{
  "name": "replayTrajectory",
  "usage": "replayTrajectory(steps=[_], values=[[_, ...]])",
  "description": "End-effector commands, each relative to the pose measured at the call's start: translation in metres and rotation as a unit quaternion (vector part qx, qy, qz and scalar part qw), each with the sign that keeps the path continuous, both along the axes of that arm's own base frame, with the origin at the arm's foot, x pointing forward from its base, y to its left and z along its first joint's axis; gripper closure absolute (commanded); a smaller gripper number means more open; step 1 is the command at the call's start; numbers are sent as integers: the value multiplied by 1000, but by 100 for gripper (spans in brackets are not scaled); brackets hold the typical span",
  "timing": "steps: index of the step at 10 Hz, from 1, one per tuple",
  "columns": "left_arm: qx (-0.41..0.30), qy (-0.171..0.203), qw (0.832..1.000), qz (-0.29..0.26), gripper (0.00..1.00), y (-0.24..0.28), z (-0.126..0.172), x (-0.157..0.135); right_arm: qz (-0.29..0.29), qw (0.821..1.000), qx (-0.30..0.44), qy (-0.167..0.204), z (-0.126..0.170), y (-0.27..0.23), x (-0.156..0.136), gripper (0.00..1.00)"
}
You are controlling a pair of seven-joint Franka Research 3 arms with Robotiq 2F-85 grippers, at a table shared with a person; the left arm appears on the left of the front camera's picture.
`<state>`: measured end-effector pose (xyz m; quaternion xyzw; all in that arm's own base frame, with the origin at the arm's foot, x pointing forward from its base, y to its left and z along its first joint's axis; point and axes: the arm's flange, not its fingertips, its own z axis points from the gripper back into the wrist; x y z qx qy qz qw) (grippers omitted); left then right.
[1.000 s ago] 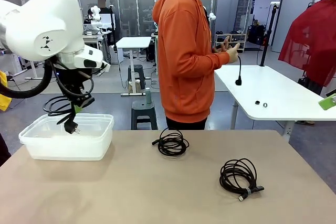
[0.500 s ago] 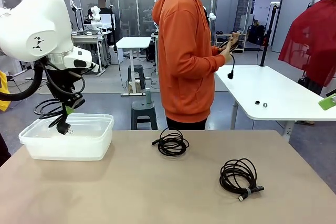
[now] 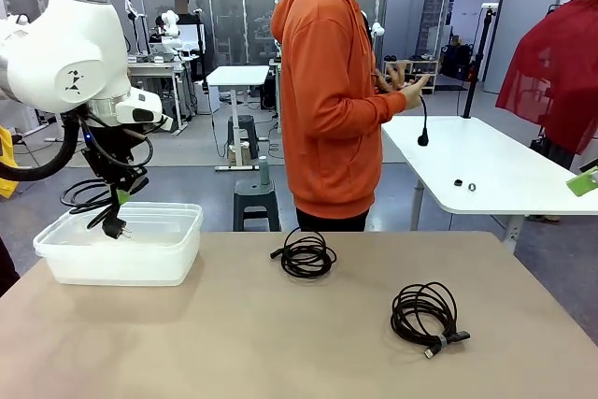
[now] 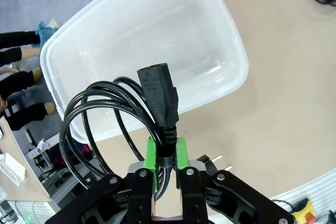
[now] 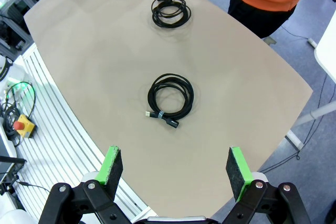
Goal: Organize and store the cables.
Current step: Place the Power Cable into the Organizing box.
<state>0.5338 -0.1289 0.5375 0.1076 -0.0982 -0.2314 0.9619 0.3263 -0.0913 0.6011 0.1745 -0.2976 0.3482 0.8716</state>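
Front camera looks across the table; 2 wrist cameras look down onto it.

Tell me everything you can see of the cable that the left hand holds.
The thin black power cord, a loose coil of a few loops, is clamped between the left hand's green pads just behind its moulded socket end, which points out from the hand. Its two-pin plug hangs lowest, by the clear plastic tub.
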Motion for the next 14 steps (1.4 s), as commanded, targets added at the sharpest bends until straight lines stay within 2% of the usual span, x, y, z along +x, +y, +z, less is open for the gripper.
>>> replayTrajectory(steps=[1,5,8,11,14], values=[[-4,-17,999,30,83,4,1,18,7,1000,3,-3,0,-1,0,0],[-25,-18,995,92,83,40,-8,69,7,1000,3,-3,0,-1,0,0],[-46,-9,990,136,83,64,-29,98,7,1000,3,-3,0,-1,0,0],[-62,3,982,180,83,82,-59,119,7,1000,3,-3,0,-1,0,0],[-71,16,977,201,83,89,-83,125,7,1000,3,-3,0,-1,0,0]])
